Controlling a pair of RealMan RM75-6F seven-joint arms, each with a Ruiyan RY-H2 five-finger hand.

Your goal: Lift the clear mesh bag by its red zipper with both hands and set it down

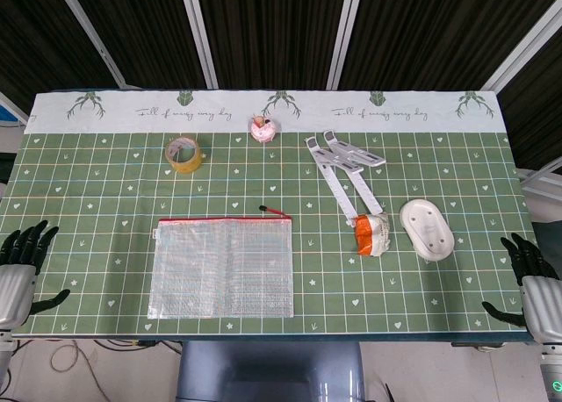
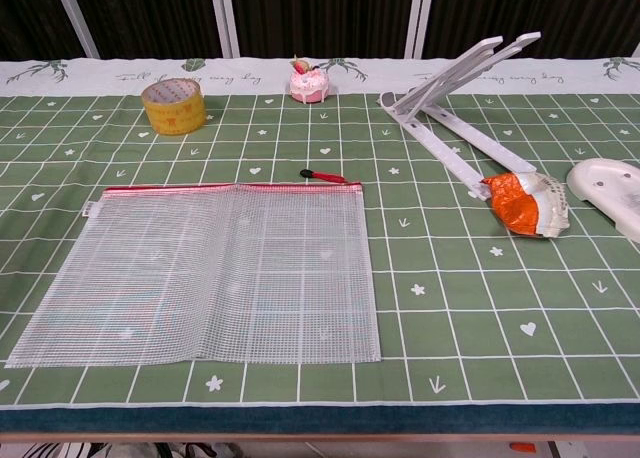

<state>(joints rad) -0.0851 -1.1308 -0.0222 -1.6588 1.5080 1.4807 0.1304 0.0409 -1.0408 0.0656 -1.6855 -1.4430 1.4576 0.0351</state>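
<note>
We have both hands parked at the near edge of the tabletop (image 1: 413,283), and neither has started in. Our left hand (image 1: 19,266) sits off the near left corner, dark fingers apart and holding nothing; our right hand (image 1: 531,275) mirrors it off the near right corner, fingers likewise spread and empty. Only the head view shows them; the chest view has no hand in it.

Between them, and closer to our left hand, lies the clear mesh bag (image 1: 221,267), flat on the green grid cloth. Its long axis runs side to side, across us. The red zipper (image 1: 224,218) is on the bag's far edge, so from either hand it lies forward and inward. The zipper's left end is just inward of our left hand's line; its right end, where the small dark pull (image 2: 322,175) sticks out, is well apart from our right hand. We judge the right arm has the longer reach, and neither has to pass over the mesh to get to that far edge.

Beyond our right hand sit a white oval dish (image 1: 427,229), a crumpled orange and white wrapper (image 1: 371,233) and a white folding stand (image 1: 344,169). Farther back are a yellow tape roll (image 1: 184,154) and a small pink cake-shaped toy (image 1: 262,129).
</note>
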